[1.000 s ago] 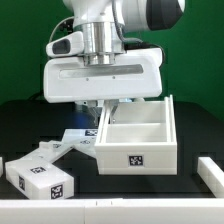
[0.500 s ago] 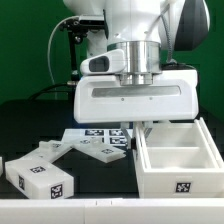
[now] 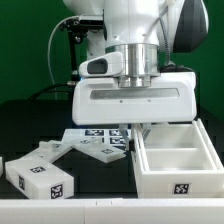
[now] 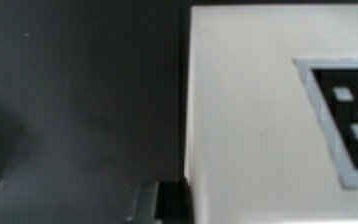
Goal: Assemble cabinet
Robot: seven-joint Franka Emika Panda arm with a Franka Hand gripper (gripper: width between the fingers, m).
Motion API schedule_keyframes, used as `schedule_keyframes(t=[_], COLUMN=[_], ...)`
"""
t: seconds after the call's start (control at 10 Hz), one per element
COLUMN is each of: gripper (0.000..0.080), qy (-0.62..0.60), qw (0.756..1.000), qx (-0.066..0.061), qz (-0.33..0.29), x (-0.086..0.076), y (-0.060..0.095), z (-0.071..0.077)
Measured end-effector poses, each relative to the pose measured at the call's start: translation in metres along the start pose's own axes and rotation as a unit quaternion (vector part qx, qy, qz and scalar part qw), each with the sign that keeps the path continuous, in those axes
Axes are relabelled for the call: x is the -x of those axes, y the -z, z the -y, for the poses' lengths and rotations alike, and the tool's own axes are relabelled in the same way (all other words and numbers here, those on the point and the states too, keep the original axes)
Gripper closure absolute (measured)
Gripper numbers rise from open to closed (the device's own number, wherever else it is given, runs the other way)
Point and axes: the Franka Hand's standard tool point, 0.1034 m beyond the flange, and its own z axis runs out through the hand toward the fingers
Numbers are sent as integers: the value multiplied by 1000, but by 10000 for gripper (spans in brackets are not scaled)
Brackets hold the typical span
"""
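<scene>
One cabinet box [image 3: 160, 176], open side up

We see the arm's broad white gripper [image 3: 135, 126] hanging over the middle of the black table [image 3: 100, 186]. Its fingers reach down at the far left corner of an open white box [image 3: 170, 166], and they pinch its wall. The box sits on the exterior view's right, open side up, with a square tag on its near face. The marker board [image 3: 98, 141] lies flat just left of it. On the near left lies a smaller white piece [image 3: 40, 173] bearing tags, apart from the box.
</scene>
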Motion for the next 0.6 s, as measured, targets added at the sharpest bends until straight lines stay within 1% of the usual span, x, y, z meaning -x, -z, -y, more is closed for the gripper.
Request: schedule_keyframes(t=[0.2,0.3,0.4,0.5,0.6], gripper=[767,767,767,767,767], qy=[-1,-5,-11,-18,-22], qw=[1000,1000,1000,1000,999], qx=[3,7,11,14,15], qz=[-5,-11,-16,-18,-20], x=[-8,-10,-12,-11,-11], y=[-12,-20,-29,-32,-32], z=[-1,-2,0,0,0])
